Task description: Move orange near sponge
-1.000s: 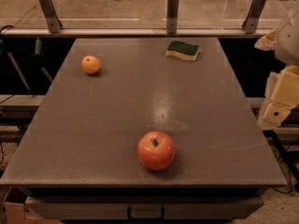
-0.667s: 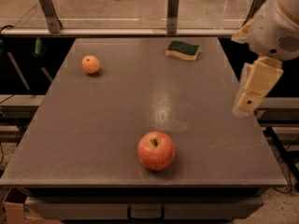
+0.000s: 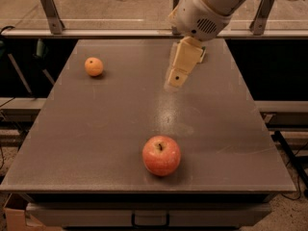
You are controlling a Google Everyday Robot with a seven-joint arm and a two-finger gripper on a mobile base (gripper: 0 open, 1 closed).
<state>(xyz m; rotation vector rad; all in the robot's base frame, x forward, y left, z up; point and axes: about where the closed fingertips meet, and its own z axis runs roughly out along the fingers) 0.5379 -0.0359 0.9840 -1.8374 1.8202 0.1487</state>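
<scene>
The table [image 3: 72, 143] in front of me is a dark grey, matte slab with a faint sheen near its middle, and I read it as a clock face with 6 o'clock at the near edge. Along the far edge at 12 o'clock runs a metal rail [image 3: 110, 32] carrying upright posts [image 3: 50, 9], and beyond it lies a pale floor [image 3: 120, 4]. Cables [image 3: 9, 71] hang in the dark gap at 9 o'clock, a cardboard box [image 3: 13, 217] sits on the ground off the 7 o'clock corner, and a drawer handle [image 3: 150, 221] shows under the near edge. My arm [image 3: 207, 6] comes in from the 1 o'clock corner, and my gripper [image 3: 174, 78] hangs tilted above the tabletop between 12 and 1 o'clock, tip pointing down toward the centre, holding nothing that I can see; it is fully open. The orange [image 3: 94, 66] rests on the table at about 10 o'clock, well apart from my gripper and near the left edge. A red-yellow apple [image 3: 161, 155] stands at 6 o'clock, stem dimple up, well apart from the orange and off the line between it and my gripper. I cannot make out the sponge; my arm and gripper cover part of the far side.
</scene>
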